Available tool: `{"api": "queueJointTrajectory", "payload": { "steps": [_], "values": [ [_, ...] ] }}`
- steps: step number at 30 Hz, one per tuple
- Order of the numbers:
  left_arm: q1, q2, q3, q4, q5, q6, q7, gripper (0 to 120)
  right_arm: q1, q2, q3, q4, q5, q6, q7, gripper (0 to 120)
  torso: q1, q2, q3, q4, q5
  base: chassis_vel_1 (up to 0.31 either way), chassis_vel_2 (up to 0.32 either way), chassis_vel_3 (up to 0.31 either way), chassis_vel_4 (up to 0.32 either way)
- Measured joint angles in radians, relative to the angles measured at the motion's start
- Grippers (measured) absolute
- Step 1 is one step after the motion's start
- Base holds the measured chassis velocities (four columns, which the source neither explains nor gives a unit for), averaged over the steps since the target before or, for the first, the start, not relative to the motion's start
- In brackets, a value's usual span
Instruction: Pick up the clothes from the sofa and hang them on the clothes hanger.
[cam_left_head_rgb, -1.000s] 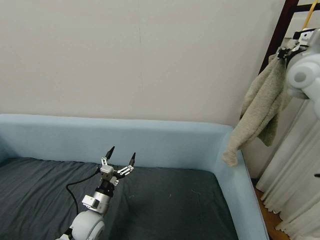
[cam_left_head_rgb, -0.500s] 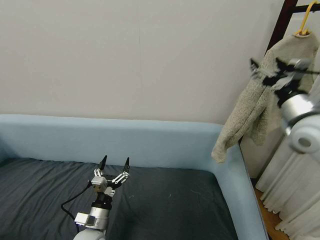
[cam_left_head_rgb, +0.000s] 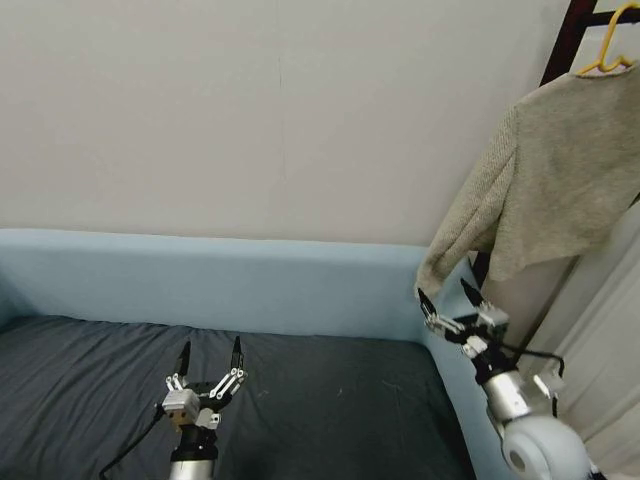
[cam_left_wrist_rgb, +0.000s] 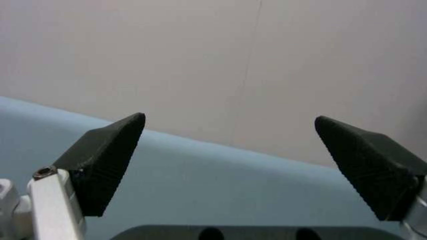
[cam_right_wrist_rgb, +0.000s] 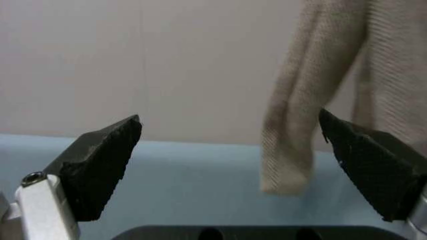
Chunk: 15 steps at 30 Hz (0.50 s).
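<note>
Your beige sweater (cam_left_head_rgb: 560, 180) hangs on the yellow hanger (cam_left_head_rgb: 605, 60), with its sleeve end near the sofa's (cam_left_head_rgb: 250, 285) right back corner. Just below it, your right gripper (cam_left_head_rgb: 442, 296) is spread wide and empty. Your left gripper (cam_left_head_rgb: 212, 350) is also wide and empty, over the dark seat cushion (cam_left_head_rgb: 330, 400).

An oatmeal-beige sweater (cam_left_head_rgb: 560, 170) in a fine ribbed knit, on a yellow hanger (cam_left_head_rgb: 611, 45), beside a dark reddish-brown rack post (cam_left_head_rgb: 563, 40) and an off-white wall (cam_left_head_rgb: 250, 110). The sofa (cam_left_head_rgb: 250, 285) is pale blue along its back and arm. Its seat cushion (cam_left_head_rgb: 340, 400) is dark charcoal with loose wrinkles. The curtain (cam_left_head_rgb: 610, 330) at the right is white. The robot's left hand (cam_left_head_rgb: 211, 350) and right hand (cam_left_head_rgb: 442, 292) are silver metal tipped in black, and their pads (cam_left_wrist_rgb: 107, 165) carry a fine black ridged pattern.
</note>
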Motion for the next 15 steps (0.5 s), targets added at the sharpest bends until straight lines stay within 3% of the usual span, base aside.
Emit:
{"api": "queueJointTrajectory", "payload": {
  "steps": [2, 7, 15],
  "values": [
    [0.005, -0.005, 0.0, 0.0, 0.012, 0.001, -0.007, 100, -0.025, 0.027, 0.018, 0.008, -0.037, 0.0, -0.003, 100, 0.0, 0.0, 0.0, 0.0, -0.0003, 0.0, 0.0, 0.0, 0.0],
    [0.062, -0.047, 0.013, -0.04, 0.077, 0.029, -0.064, 100, -0.203, 0.213, 0.135, 0.094, -0.238, 0.0, 0.004, 100, 0.0, 0.0, 0.0, 0.0003, -0.0001, 0.0, 0.0, 0.0, 0.0],
    [0.105, -0.036, 0.025, -0.092, 0.094, 0.078, -0.055, 100, -0.327, 0.264, 0.173, 0.172, -0.316, -0.038, 0.074, 100, 0.0, 0.0, 0.0, 0.0002, -0.0001, 0.0, 0.0, 0.0, 0.0]
  ]
}}
